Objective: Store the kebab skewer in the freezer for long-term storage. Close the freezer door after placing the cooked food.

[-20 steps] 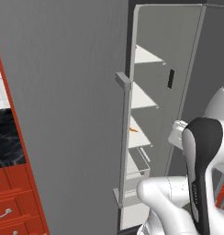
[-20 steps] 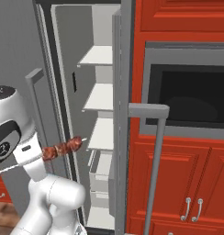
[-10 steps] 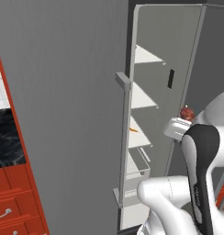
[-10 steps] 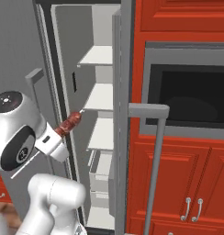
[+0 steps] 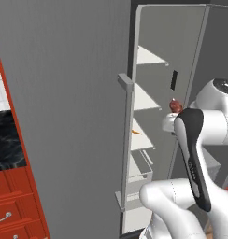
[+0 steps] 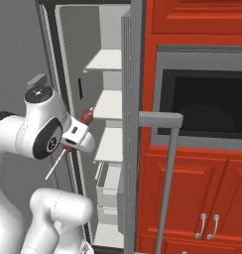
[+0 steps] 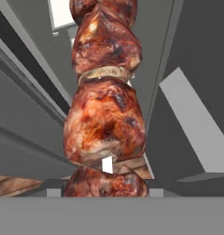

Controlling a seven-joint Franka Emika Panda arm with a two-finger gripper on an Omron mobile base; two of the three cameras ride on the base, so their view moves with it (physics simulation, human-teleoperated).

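The kebab skewer (image 6: 87, 115) carries dark red meat chunks at its upper end, and its pale stick trails down to the left. My gripper (image 6: 73, 141) is shut on it. The meat end (image 5: 175, 106) points into the open freezer (image 6: 108, 74), level with a middle white shelf (image 6: 110, 106), just in front of the opening. In the hand view my fingertips show on either side of the meat (image 7: 104, 128), with a white shelf (image 7: 196, 124) beyond. The freezer door (image 6: 128, 99) stands wide open, edge-on, its bar handle (image 6: 167, 173) to the right.
The plain grey door (image 5: 64, 93) left of the freezer is closed, its handle (image 5: 126, 140) beside the opening. A small orange item (image 5: 136, 132) lies on a shelf above pale drawers (image 6: 109, 186). Red cabinets with a dark oven (image 6: 207, 99) stand right of the open door.
The hand has risen and swung toward the freezer. The skewer has turned from roughly level to pointing its meat end up into the opening.
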